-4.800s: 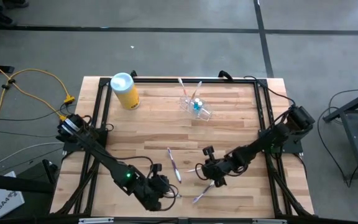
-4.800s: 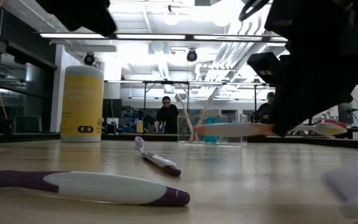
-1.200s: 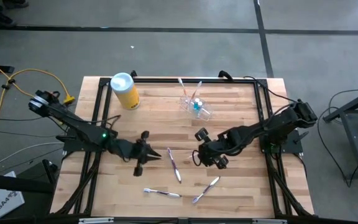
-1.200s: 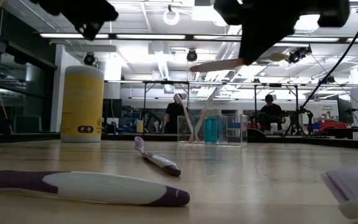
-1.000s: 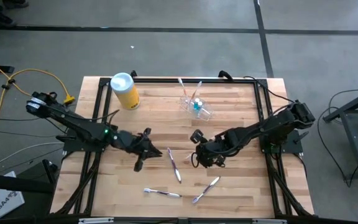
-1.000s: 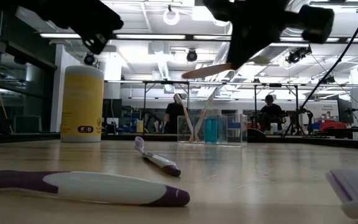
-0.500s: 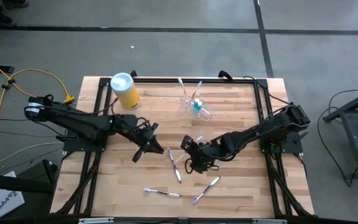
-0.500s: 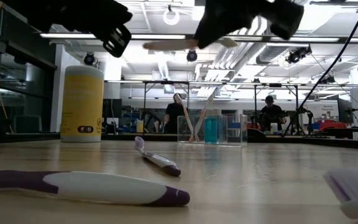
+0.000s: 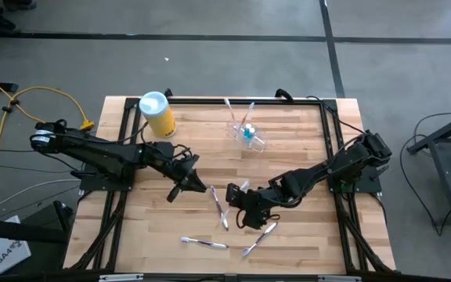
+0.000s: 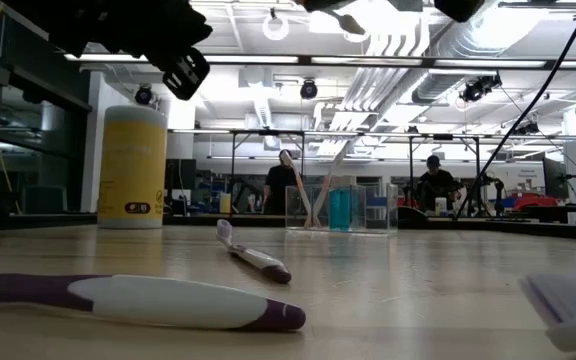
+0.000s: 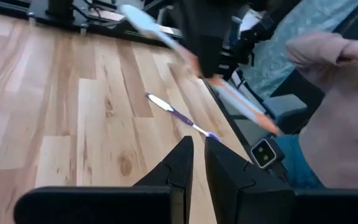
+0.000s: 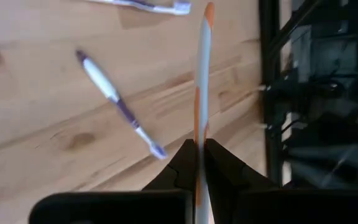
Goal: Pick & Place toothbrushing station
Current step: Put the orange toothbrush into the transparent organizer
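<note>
The toothbrushing station (image 9: 245, 133), a clear holder with brushes standing in it, sits at the table's far middle, also seen in the low view (image 10: 340, 205). My right gripper (image 9: 239, 196) hangs above the table's middle, shut on a white and orange toothbrush (image 12: 201, 74). My left gripper (image 9: 190, 186) hovers just to its left, shut and empty (image 11: 199, 155). Below them, a purple toothbrush (image 9: 220, 205) lies flat on the wood. My right gripper pinches the white and orange toothbrush between its two fingers, near the middle of its handle (image 12: 198, 134). The fingers slant down from the table's right side. The brush is lifted clear and tilted, its head (image 11: 135, 15) on one side of the fingers and its orange end (image 11: 247, 112) on the other.
A yellow canister with a pale blue lid (image 9: 156, 113) stands at the far left. Two more toothbrushes (image 9: 203, 243) (image 9: 258, 239) lie near the front edge. A black frame (image 9: 331, 157) borders the table. People show in the room behind (image 10: 273, 185).
My right gripper has carried the toothbrush up and toward the table's left, rolling as it went, so the brush has risen to the top of the low view. My left gripper has swung well toward the far edge and up.
</note>
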`<state>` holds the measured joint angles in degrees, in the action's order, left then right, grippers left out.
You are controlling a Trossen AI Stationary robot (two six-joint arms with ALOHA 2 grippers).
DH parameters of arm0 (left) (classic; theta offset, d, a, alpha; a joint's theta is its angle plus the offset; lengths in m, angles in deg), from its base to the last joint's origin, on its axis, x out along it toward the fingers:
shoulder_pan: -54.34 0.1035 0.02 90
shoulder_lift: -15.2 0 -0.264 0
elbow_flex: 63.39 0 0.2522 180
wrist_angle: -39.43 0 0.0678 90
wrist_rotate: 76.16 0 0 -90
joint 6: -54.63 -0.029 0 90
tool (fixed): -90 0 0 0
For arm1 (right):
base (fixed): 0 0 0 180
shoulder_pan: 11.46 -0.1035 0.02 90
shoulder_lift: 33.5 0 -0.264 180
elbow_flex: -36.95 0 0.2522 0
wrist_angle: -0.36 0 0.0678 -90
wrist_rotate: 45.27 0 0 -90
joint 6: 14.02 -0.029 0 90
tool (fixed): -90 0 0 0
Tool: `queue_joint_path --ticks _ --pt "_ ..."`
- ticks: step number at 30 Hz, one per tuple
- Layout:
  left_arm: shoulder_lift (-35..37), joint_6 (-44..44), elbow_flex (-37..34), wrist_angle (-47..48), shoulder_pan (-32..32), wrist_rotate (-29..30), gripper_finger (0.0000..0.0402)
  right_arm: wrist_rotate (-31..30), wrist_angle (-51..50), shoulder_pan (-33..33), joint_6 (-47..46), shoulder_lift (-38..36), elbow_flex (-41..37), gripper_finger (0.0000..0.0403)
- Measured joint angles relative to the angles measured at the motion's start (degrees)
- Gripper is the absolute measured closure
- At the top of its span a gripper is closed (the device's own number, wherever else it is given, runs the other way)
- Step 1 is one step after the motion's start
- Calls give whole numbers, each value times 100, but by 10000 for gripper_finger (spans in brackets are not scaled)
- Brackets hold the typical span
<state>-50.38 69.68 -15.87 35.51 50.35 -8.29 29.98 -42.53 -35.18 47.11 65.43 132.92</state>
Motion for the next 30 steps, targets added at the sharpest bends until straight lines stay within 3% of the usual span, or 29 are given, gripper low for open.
queue_joint_path --ticks 10,17,24,30 --pt "-501 1085 2 -1247 201 100 365 -32 252 -178 231 0 0 396" --pt "-1108 2386 4 -2017 382 47 365 -68 25 -183 257 0 0 396" --pt "-1729 3261 4 -3593 662 -666 357 -166 -140 -180 213 0 0 396" --pt "-2049 3751 20 -3881 934 -1007 314 -158 -208 -180 202 0 -2 396"
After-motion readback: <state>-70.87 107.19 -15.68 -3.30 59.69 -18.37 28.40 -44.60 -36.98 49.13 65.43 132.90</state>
